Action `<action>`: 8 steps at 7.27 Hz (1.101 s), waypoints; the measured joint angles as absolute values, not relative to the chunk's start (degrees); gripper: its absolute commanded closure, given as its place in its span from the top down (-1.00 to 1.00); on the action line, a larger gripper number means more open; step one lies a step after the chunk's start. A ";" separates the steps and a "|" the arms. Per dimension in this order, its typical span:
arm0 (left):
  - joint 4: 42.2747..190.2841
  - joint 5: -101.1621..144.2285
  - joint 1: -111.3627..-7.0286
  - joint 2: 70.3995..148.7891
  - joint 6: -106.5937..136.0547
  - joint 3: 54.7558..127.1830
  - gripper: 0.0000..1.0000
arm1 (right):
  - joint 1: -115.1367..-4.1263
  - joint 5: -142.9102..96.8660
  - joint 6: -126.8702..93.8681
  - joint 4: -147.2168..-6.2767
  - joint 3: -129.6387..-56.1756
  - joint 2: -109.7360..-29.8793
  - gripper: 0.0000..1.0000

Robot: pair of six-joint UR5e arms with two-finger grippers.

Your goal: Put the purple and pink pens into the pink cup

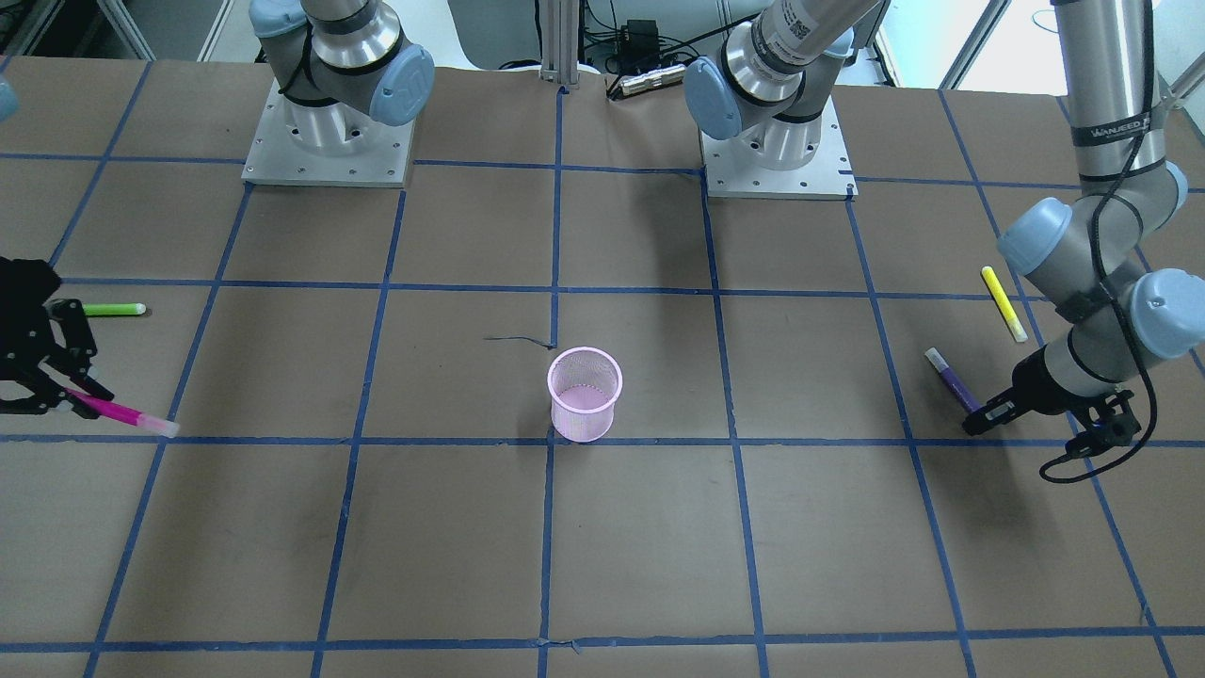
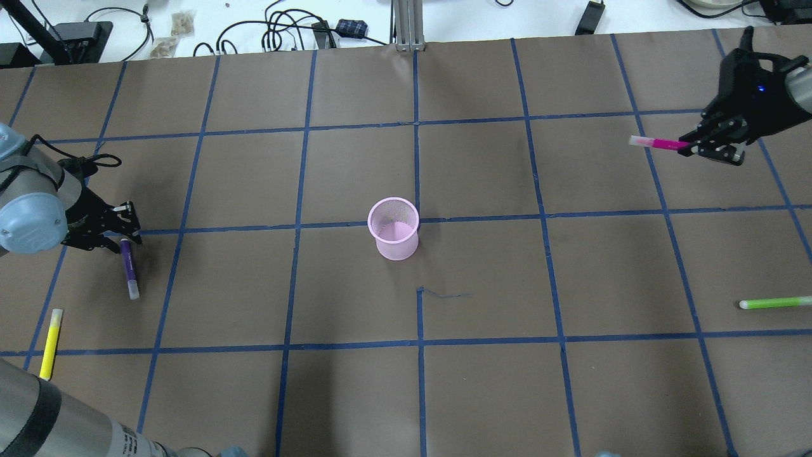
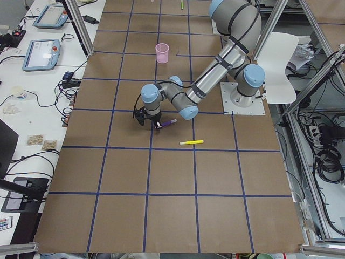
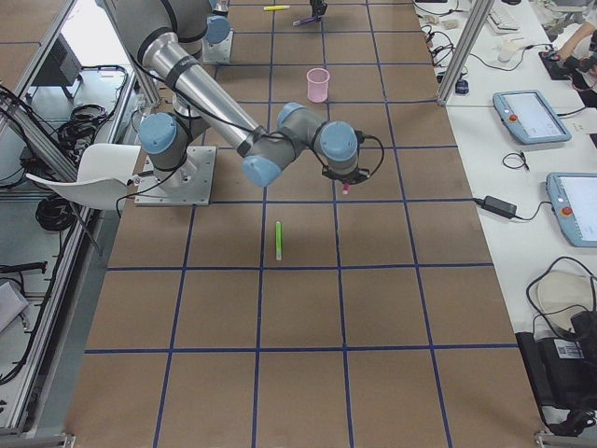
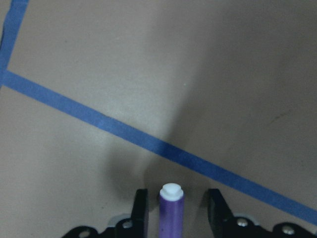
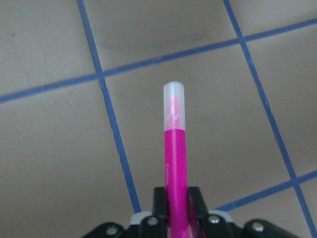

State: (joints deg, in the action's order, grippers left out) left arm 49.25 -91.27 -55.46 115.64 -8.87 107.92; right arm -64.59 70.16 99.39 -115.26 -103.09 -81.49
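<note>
The pink mesh cup (image 2: 394,228) stands upright at the table's middle, also in the front view (image 1: 585,394). My right gripper (image 2: 688,145) is shut on the pink pen (image 2: 656,143) and holds it roughly level above the table, far right of the cup. The right wrist view shows the pen (image 6: 174,148) sticking out between the closed fingers. The purple pen (image 2: 129,266) lies on the table at the far left. My left gripper (image 2: 124,231) is open, low over its end. In the left wrist view the fingers (image 5: 141,208) stand either side of the pen (image 5: 171,213) with gaps.
A yellow pen (image 2: 51,334) lies near the left arm at the near left. A green pen (image 2: 775,303) lies at the near right edge. Both arm bases stand on plates (image 1: 329,160) at the robot's side. Cables lie beyond the far edge.
</note>
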 measured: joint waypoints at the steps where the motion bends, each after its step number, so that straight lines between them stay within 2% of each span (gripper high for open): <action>1: 49.26 -91.25 -55.46 115.70 -8.83 107.88 -1.00 | -70.97 72.38 93.31 -115.61 -103.04 -82.95 -0.93; 5: 49.61 -91.16 -56.17 114.31 -8.68 106.88 -1.00 | -101.68 93.60 70.08 -124.78 -102.55 -82.50 -0.95; 8: 49.86 -91.20 -58.85 111.03 -8.73 102.13 -1.00 | -113.35 102.92 58.17 -126.49 -99.91 -78.20 -0.93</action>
